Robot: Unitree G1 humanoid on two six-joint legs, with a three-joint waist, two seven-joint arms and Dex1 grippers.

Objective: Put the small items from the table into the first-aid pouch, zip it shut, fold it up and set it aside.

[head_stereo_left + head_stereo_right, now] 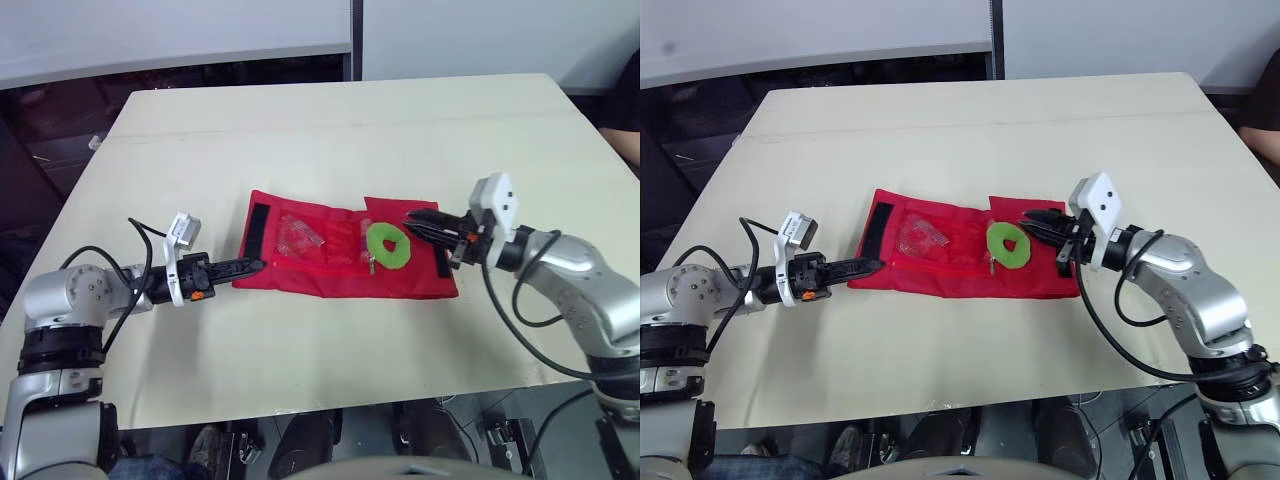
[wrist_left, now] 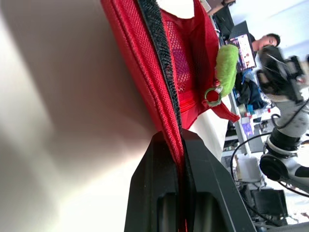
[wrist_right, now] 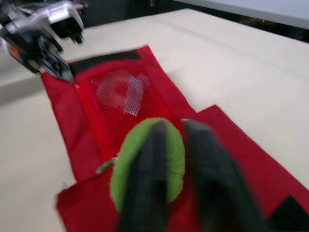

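red pouch (image 1: 330,255) lies opened flat on the table (image 1: 300,130), with a green ring (image 1: 387,245) resting on it near its right end.

head views: the left gripper (image 1: 250,266) is clamped on the pouch's left edge. the right gripper (image 1: 415,225) hangs just beside the ring, jaws a little apart.

left wrist view: fabric sits pinched in the jaws; a hard tug could drag the pouch and tip the ring off.

right wrist view: it's blurred, so i can't tell whether the tips touch the ring.
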